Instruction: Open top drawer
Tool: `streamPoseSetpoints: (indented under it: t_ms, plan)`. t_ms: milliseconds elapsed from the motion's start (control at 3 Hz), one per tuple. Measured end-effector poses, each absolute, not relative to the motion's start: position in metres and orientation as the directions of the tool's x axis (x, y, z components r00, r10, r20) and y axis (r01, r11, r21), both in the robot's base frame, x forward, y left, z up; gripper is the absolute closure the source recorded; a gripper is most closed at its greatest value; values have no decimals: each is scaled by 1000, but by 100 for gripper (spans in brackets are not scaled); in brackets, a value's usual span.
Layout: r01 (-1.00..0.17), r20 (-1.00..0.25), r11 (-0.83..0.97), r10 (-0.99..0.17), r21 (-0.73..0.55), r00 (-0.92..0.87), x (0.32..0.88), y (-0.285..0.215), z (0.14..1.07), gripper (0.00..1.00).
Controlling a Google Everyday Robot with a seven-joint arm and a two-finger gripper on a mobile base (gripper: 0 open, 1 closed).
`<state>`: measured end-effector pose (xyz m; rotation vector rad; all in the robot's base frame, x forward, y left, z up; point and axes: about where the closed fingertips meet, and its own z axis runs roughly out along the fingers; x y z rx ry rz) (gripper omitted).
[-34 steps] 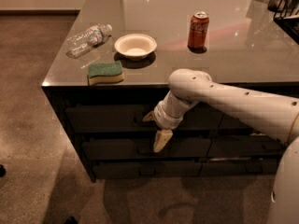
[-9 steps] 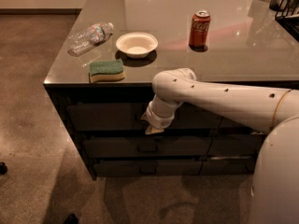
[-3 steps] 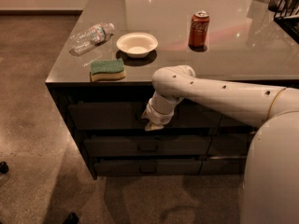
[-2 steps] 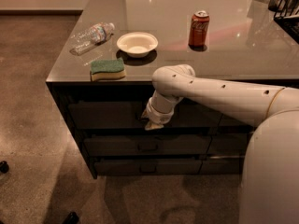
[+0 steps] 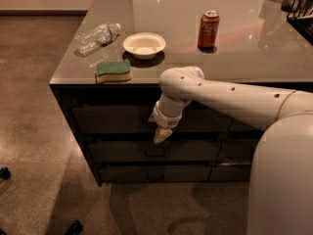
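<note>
on the worktop (image 5: 234, 58) nothing has shifted: the crushed water bottle (image 5: 97, 37) lies at the far left, the green-and-yellow sponge (image 5: 113, 70) sits at 5 o'clock from it by the front edge, and the white bowl (image 5: 144, 44) is at 1 o'clock from the sponge.

the change is below the edge. the top drawer (image 5: 110, 119), highest of its stack, runs straight under the worktop's front lip, at 6 o'clock from the sponge and bowl. eleven seconds back the gripper (image 5: 163, 133) hung lower, in front of the second drawer (image 5: 122, 151). it has since risen and pressed in to the middle of the top drawer front, where the handle would be. over the last second it has barely moved. the handle is mostly hidden behind it, and the gripper has not yet closed on it.

the drawer front looks flush with its neighbours, with no gap showing, so i judge the reach done and the pull not yet begun. the white arm (image 5: 230, 99) stretches off toward 3 o'clock, and the red cola can (image 5: 208, 29) stands untouched at 1 o'clock from the gripper.
</note>
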<state>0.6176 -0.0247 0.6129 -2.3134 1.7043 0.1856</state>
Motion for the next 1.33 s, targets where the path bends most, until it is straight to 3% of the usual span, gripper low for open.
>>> streamPoseSetpoints:
  t_ms: [333, 667, 1000, 1333]
  plan:
    - [-952, -255, -277, -918, -133, 303, 618, -25, 613, 17]
    - [-953, -225, -281, -927, -115, 301, 626, -15, 599, 40]
    - [-953, -215, -281, -930, -112, 300, 627, -14, 598, 70]
    - [-953, -215, -281, -930, -112, 299, 627, -14, 599, 71]
